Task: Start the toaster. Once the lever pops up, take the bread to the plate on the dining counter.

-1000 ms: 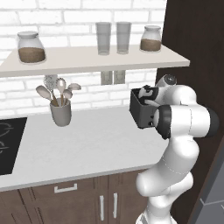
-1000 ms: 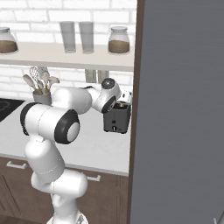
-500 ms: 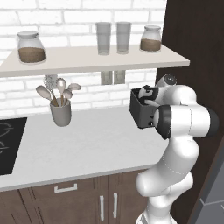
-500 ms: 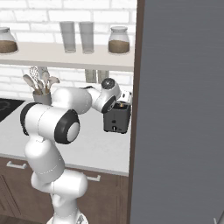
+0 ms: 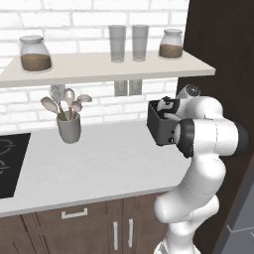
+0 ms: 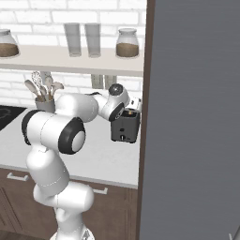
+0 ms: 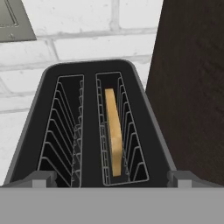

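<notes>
The black toaster (image 5: pixel 158 126) (image 6: pixel 125 127) stands on the grey worktop against the brick wall, beside a dark tall cabinet. In the hand view I look straight down into the toaster (image 7: pixel 89 127); a slice of bread (image 7: pixel 114 131) sits upright in its right slot and the left slot is empty. My gripper (image 7: pixel 111 178) hovers just over the toaster's near end, open, its fingertips (image 7: pixel 43 178) spread as wide as the toaster body and holding nothing. From the base cameras the gripper (image 5: pixel 169 107) (image 6: pixel 133 107) sits right above the toaster. The plate and the dining counter are out of view.
A grey utensil cup (image 5: pixel 69 126) with spoons stands left on the worktop (image 5: pixel 99 163). A shelf (image 5: pixel 99 67) above holds jars and two glasses. A black cooktop (image 5: pixel 10 163) lies far left. The dark cabinet wall (image 7: pixel 192 87) rises close to the toaster's right.
</notes>
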Tool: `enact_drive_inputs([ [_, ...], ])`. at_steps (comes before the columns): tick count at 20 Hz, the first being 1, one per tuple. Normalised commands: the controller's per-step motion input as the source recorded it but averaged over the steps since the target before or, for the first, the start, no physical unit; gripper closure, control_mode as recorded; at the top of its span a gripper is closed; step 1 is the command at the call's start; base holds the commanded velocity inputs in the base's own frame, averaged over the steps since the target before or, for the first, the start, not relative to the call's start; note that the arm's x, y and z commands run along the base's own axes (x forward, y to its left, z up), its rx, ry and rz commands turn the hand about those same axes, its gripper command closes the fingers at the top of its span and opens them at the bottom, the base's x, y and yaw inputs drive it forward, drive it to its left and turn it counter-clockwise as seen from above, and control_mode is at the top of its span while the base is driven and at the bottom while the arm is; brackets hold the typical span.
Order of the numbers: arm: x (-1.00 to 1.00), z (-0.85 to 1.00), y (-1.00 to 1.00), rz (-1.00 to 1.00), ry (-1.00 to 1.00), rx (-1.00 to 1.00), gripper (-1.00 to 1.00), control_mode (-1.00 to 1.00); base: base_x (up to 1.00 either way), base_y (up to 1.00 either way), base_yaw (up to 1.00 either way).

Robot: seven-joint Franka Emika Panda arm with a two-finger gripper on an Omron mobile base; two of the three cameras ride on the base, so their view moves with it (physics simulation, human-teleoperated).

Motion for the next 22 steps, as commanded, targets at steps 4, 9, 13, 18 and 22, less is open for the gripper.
enact_drive_inputs([
  [4,0.0,0.0,0.0,0.0,0.0,0.0,-1.0,-1.0,0.0,0.0,0.0],
  [9,0.0,0.0,0.0,0.0,0.0,0.0,-1.0,-1.0,0.0,0.0,0.0],
  [13,0.0,0.0,0.0,0.0,0.0,0.0,-1.0,-1.0,0.0,0.0,0.0],
  [18,0.0,0.0,0.0,0.0,0.0,0.0,-1.0,-1.0,0.0,0.0,0.0],
  [22,0.0,0.0,0.0,0.0,0.0,0.0,-1.0,-1.0,0.0,0.0,0.0],
])
